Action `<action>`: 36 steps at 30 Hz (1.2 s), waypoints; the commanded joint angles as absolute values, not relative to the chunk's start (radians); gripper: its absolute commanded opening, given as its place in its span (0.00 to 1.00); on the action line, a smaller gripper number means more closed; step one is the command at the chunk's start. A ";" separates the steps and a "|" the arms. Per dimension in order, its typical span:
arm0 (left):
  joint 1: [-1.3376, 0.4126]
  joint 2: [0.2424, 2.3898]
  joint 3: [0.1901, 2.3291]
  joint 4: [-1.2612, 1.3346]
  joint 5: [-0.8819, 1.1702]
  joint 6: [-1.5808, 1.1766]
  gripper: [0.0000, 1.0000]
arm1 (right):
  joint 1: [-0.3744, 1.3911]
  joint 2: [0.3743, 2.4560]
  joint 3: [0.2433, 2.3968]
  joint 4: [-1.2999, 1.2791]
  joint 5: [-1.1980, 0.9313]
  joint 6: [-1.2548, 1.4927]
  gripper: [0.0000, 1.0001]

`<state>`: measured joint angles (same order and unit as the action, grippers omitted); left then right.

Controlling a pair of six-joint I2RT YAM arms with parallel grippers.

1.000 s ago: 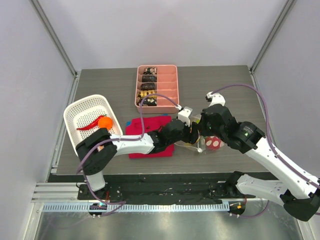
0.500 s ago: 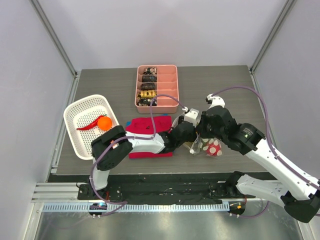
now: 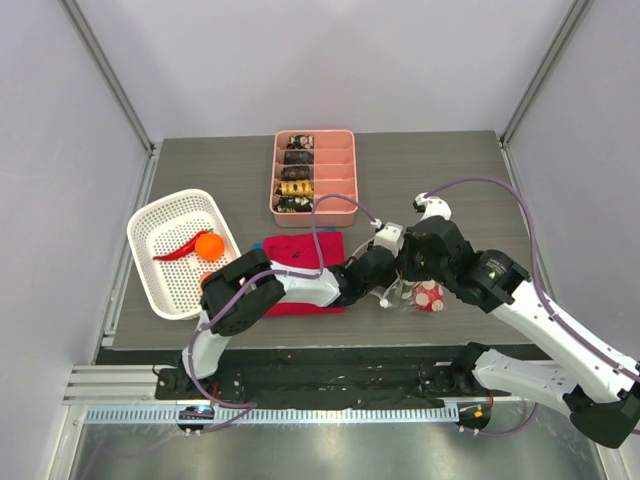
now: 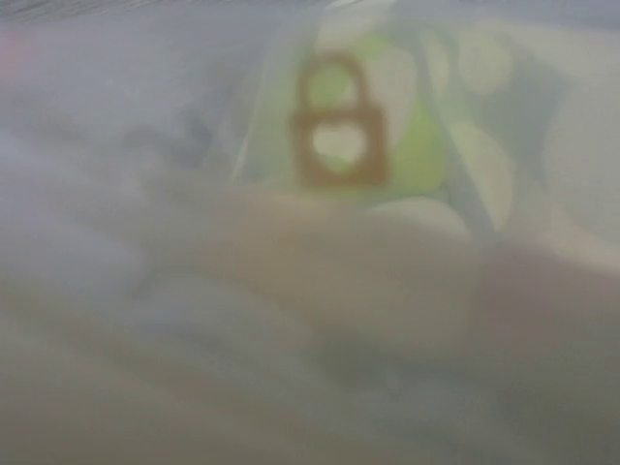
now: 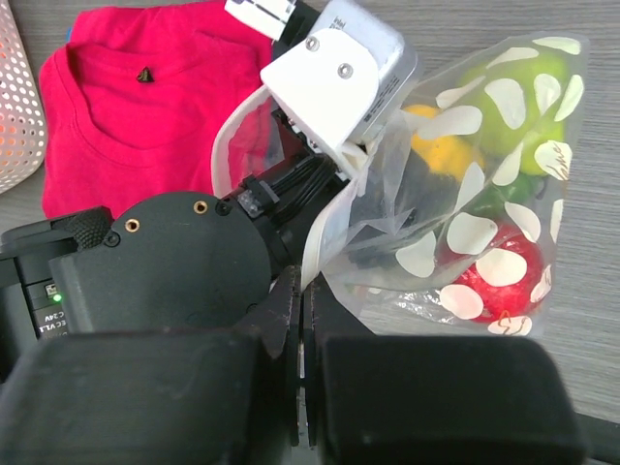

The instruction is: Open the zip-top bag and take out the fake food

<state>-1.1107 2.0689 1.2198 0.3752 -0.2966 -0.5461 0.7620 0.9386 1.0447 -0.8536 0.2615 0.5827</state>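
On the table (image 3: 450,170), just right of the red shirt (image 3: 295,245), the bag (image 5: 484,223) sits with the right gripper (image 5: 302,334) clamped on its rim and the left gripper (image 3: 390,288) pushed inside, jaws unreadable through blur; best hold the rim taut, grab one fake fruit (image 5: 496,271), and pull straight out so the bag doesn't drag.

One dotted bag (image 5: 472,232) holds one red apple (image 5: 499,281), one yellow fruit (image 5: 441,153), two green fruits (image 5: 513,87). One white basket (image 3: 160,225), left, holds one chili (image 3: 178,248), one orange (image 3: 208,245), one reddish-orange round thing. One pink tray (image 3: 338,172). One red shirt (image 3: 300,255).
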 commanded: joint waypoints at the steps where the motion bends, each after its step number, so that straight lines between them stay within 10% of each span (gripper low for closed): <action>1: -1.112 2.023 1.239 0.350 -0.296 -0.511 0.24 | 0.764 0.914 1.045 -0.839 0.328 0.583 0.01; 4: -1.114 1.962 1.252 0.267 -0.279 -0.489 0.01 | 0.764 0.917 1.048 -0.854 0.405 0.577 0.01; 24: -1.189 1.430 0.971 0.178 -0.209 -0.328 0.00 | 0.752 0.933 1.042 -0.899 0.614 0.552 0.01; 36: -1.091 0.938 0.827 -0.447 -0.886 -0.600 0.00 | 0.746 0.946 1.046 -0.882 0.598 0.526 0.01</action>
